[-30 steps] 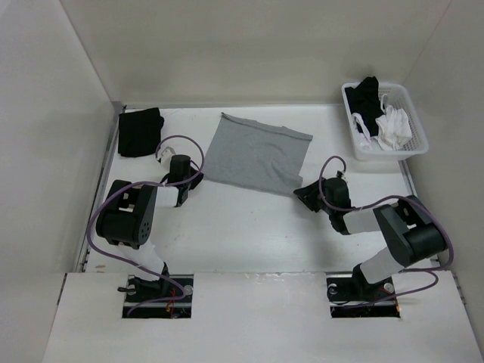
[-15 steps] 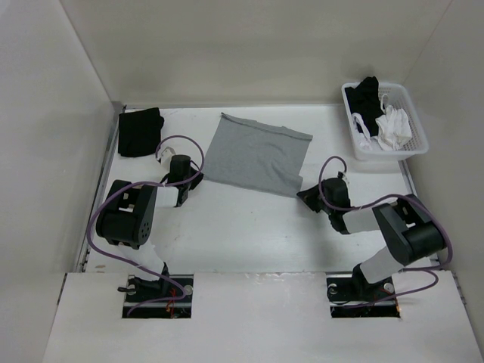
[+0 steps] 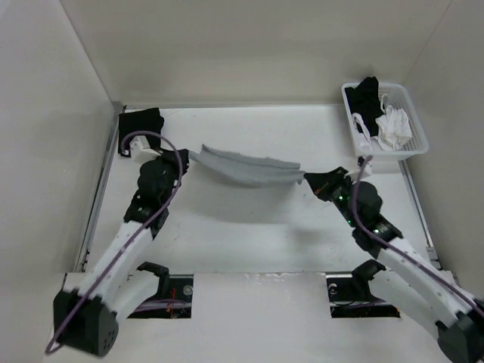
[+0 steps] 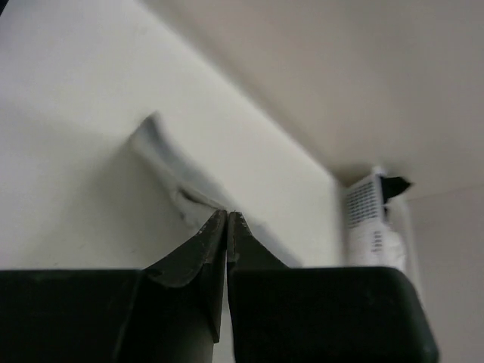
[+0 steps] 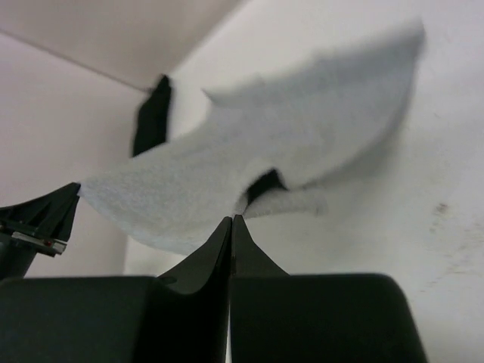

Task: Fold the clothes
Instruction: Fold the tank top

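The clothes [image 3: 243, 165], a light grey knit piece, hang lifted off the table as a sagging band between my two grippers. My left gripper [image 3: 187, 156] is shut on its left corner, and my right gripper [image 3: 308, 179] is shut on its right corner. In the left wrist view the shut jaws [image 4: 227, 214] pinch the grey edge [image 4: 165, 150], which runs away up-left. Seen from the right wrist, the clothes [image 5: 249, 147] spread wide above the shut jaws [image 5: 231, 219], with the left gripper's tip [image 5: 41, 218] at the far end.
A white basket [image 3: 418, 145] with black and white garments stands at the back right, also in the left wrist view as the basket [image 4: 367, 219]. A folded black garment [image 3: 141, 122] lies at the back left corner. Walls enclose the table on three sides.
The grey piece lay flat before; now its near edge is raised off the table. Both arms have risen and stretched out, and the right gripper has shut on the corner.
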